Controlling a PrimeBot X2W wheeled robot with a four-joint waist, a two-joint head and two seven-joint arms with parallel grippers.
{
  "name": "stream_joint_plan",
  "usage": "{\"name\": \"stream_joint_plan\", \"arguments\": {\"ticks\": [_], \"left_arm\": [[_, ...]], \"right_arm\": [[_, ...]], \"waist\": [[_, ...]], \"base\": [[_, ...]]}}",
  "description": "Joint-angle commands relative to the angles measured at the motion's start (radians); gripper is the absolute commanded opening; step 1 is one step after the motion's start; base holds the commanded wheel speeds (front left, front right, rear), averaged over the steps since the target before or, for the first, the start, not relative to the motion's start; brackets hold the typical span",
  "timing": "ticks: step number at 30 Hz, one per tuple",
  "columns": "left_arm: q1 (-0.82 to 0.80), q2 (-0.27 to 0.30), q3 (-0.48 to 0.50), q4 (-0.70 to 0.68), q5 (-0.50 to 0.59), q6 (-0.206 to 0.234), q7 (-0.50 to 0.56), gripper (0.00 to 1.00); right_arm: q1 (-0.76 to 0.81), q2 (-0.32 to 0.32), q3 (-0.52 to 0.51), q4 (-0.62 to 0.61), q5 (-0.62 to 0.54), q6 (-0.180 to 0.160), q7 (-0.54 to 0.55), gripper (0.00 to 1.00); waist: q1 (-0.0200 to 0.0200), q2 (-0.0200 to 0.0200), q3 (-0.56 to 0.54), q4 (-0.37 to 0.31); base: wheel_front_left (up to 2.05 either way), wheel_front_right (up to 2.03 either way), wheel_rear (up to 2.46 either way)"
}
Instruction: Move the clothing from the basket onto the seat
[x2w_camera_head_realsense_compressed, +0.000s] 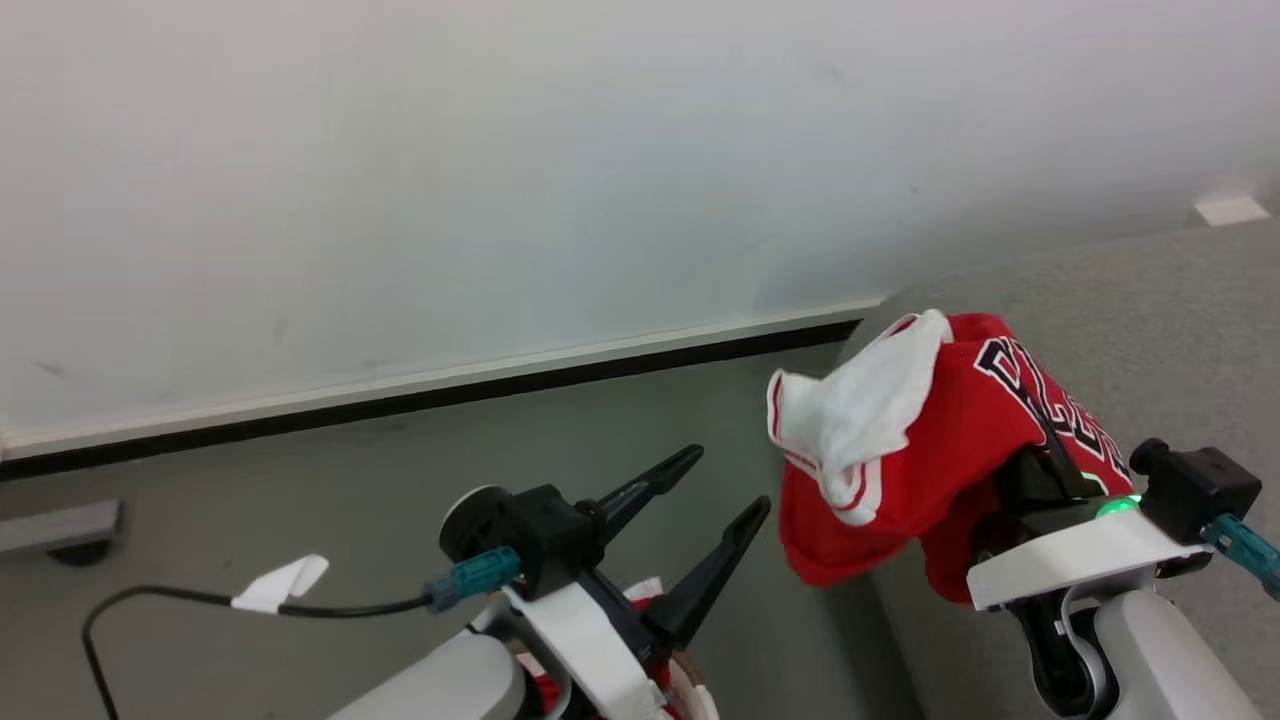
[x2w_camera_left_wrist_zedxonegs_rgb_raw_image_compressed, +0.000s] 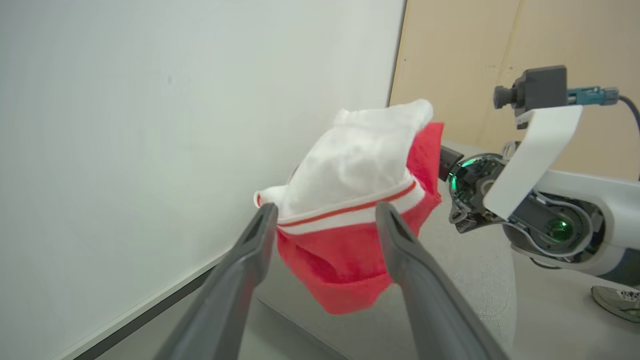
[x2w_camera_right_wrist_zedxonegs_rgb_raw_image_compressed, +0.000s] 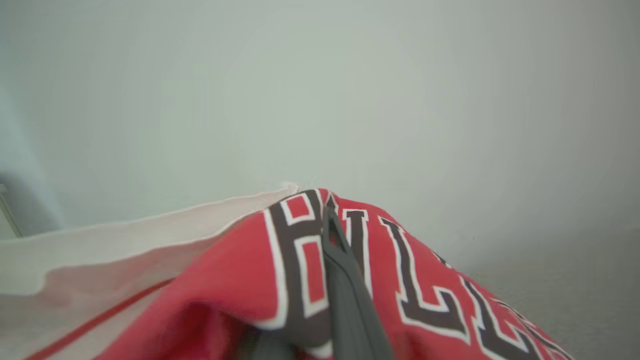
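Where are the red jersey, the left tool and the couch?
red jersey (x2w_camera_head_realsense_compressed: 960, 430): head view, red body left of the black-and-white lettering.
left tool (x2w_camera_head_realsense_compressed: 728, 478): head view, midway between its spread fingertips.
couch (x2w_camera_head_realsense_compressed: 1180, 320): head view, bare grey upholstery behind the jersey.

You have open grey floor (x2w_camera_head_realsense_compressed: 450, 430) across the frame's middle; a thin black cable (x2w_camera_head_realsense_compressed: 180, 594) crosses the lower left, and the draped red-and-white jersey (x2w_camera_head_realsense_compressed: 930, 450) blocks centre-right.
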Motion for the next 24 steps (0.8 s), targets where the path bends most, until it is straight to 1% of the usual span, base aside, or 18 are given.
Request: {"name": "stream_joint_plan", "arguments": {"ticks": [1, 7, 12, 18, 21, 24], "left_arm": [[0.0, 0.012, 0.004, 0.002, 0.026, 0.003, -0.012, 1.0], [0.01, 0.021, 0.014, 0.015, 0.053, 0.001, -0.026, 1.0], [0.019, 0.016, 0.024, 0.029, 0.066, -0.007, -0.031, 1.0], [0.017, 0.006, 0.032, 0.045, 0.082, -0.018, -0.033, 1.0], [0.01, 0.005, 0.031, 0.043, 0.088, -0.026, -0.034, 1.0], [-0.009, 0.018, 0.031, 0.037, 0.091, -0.033, -0.031, 1.0]], "right_arm": [[0.022, -0.007, -0.004, -0.01, -0.011, -0.002, 0.001, 0.0], [0.076, -0.017, -0.05, -0.058, -0.028, -0.002, 0.001, 0.0], [0.117, -0.015, -0.081, -0.096, -0.034, -0.002, 0.0, 0.0], [0.127, -0.025, -0.095, -0.119, -0.028, -0.002, 0.0, 0.0], [0.101, -0.039, -0.113, -0.121, -0.024, -0.002, 0.0, 0.0], [0.052, -0.058, -0.134, -0.114, -0.017, -0.002, 0.0, 0.0]], "waist": [[0.0, -0.0001, 0.034, -0.106], [0.0, -0.0001, 0.051, -0.219], [0.0, -0.0001, 0.059, -0.271], [0.0, -0.0001, 0.071, -0.284], [0.0, -0.0001, 0.093, -0.272], [0.0, -0.0001, 0.136, -0.249]], "base": [[0.0, 0.0, 0.0], [0.0, 0.0, 0.0], [0.0, 0.0, 0.0], [0.0, 0.0, 0.0], [0.0, 0.0, 0.0], [0.0, 0.0, 0.0]]}}
